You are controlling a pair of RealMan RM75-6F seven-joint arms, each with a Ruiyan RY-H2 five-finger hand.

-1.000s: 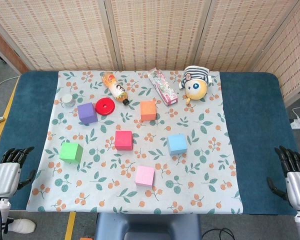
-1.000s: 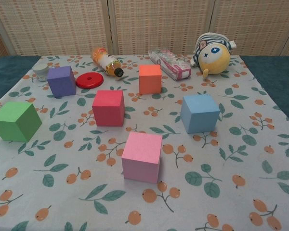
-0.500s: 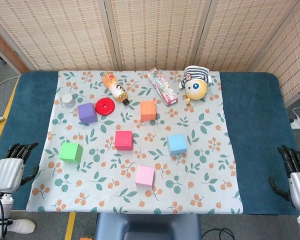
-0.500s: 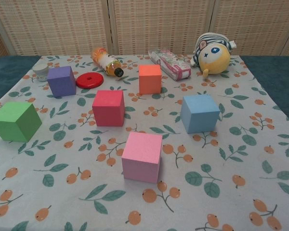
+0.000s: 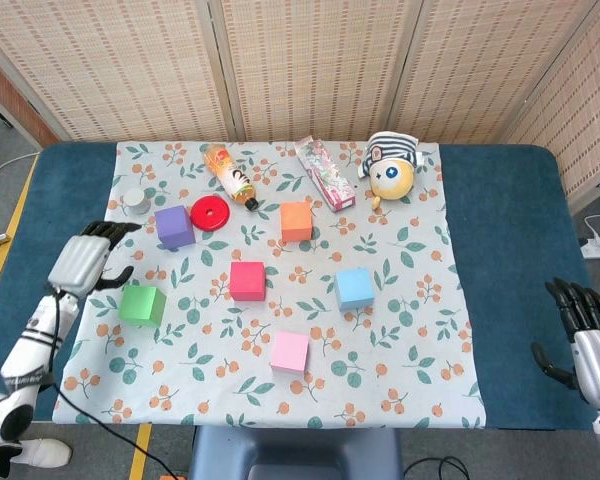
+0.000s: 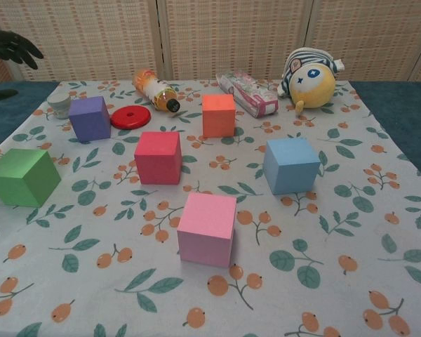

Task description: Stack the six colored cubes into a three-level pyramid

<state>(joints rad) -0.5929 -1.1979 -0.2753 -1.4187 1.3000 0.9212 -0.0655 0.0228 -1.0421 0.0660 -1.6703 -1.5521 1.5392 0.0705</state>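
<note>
Six cubes lie apart on the floral cloth [image 5: 420, 330]: purple [image 5: 174, 226] [image 6: 90, 118], orange [image 5: 296, 220] [image 6: 219, 115], red [image 5: 247, 280] [image 6: 158, 156], blue [image 5: 354, 288] [image 6: 290, 165], green [image 5: 142, 304] [image 6: 22, 176], pink [image 5: 289, 351] [image 6: 208, 228]. My left hand [image 5: 83, 260] [image 6: 11, 47] hovers open above the cloth's left edge, just up-left of the green cube, holding nothing. Off the cloth at the table's right edge, my right hand [image 5: 584, 335] is open and empty.
Along the back of the cloth lie a small jar [image 5: 135, 202], a red disc [image 5: 210, 213], a lying bottle [image 5: 232, 176], a pink packet [image 5: 325, 173] and a round plush toy [image 5: 392, 168]. Blue table [image 5: 500, 220] borders the cloth on both sides.
My left hand moved from the table's lower left corner forward and inward, now beside the green cube. The right hand barely shifted. The cubes stayed put.
</note>
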